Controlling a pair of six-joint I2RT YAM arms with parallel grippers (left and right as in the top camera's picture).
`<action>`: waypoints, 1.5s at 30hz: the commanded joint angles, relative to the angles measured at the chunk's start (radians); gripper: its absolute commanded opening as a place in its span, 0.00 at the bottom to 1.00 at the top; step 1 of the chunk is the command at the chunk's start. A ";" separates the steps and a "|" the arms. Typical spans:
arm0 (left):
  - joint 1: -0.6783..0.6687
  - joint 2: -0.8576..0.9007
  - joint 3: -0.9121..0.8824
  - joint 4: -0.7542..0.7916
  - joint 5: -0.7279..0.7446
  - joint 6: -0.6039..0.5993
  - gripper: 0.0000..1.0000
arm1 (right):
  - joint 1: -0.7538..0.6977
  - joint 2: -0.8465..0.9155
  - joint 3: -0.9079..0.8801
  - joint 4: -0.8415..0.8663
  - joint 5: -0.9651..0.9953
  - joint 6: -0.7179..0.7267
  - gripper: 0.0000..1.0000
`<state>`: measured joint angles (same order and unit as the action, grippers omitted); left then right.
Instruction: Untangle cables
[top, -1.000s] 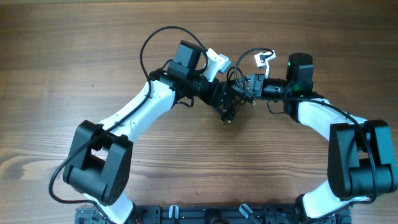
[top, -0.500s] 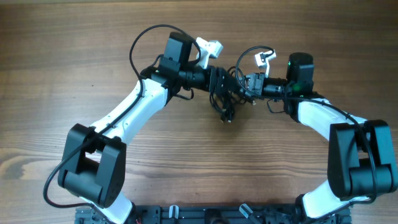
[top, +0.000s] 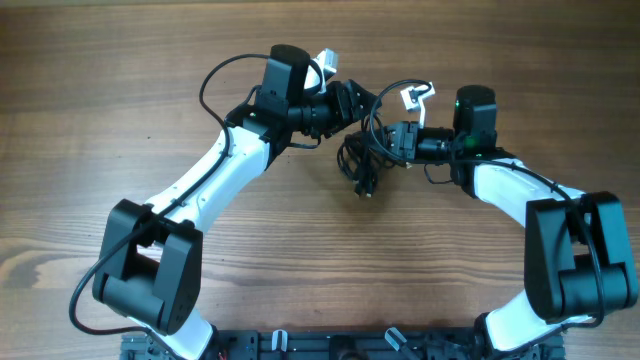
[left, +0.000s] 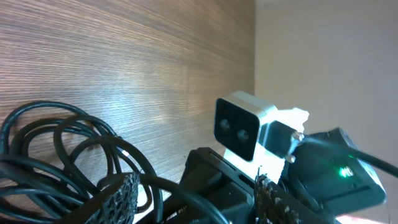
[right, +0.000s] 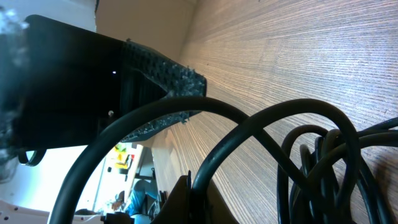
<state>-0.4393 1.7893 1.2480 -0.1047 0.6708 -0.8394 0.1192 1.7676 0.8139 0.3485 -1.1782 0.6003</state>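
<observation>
The cables (top: 360, 160) are a small tangle of thin black cords in the middle of the table, with a plug end (top: 366, 190) towards the near side. My left gripper (top: 350, 100) is just beyond the tangle. In the left wrist view its fingers (left: 196, 202) are wide apart, one cord runs between them, and the loops (left: 62, 149) lie to the left. My right gripper (top: 392, 138) is at the tangle's right edge. In the right wrist view it (right: 196, 199) is shut on one cord, and the loops (right: 323, 162) lie to the right.
The wooden table (top: 120, 80) stretches around both arms. The two grippers face each other closely: the right wrist camera (left: 239, 127) shows in the left wrist view, and a left finger (right: 165, 81) shows in the right wrist view. Thicker arm wires (top: 225, 70) loop beside the left wrist.
My left gripper has moved from over the tangle towards the far side of the table and turned. The right gripper has stayed nearly still, holding its cord.
</observation>
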 joint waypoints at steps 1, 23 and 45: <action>-0.010 -0.022 -0.006 -0.006 -0.036 -0.067 0.62 | 0.002 0.019 0.010 0.002 -0.023 -0.025 0.04; -0.050 -0.022 -0.006 -0.027 -0.059 -0.089 0.62 | 0.002 0.019 0.010 -0.005 -0.024 -0.027 0.04; -0.062 -0.022 -0.006 -0.034 -0.026 -0.115 0.21 | 0.002 0.019 0.010 -0.035 -0.023 -0.051 0.04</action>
<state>-0.4969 1.7893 1.2480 -0.1349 0.6338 -0.9596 0.1188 1.7676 0.8139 0.3115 -1.1778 0.5735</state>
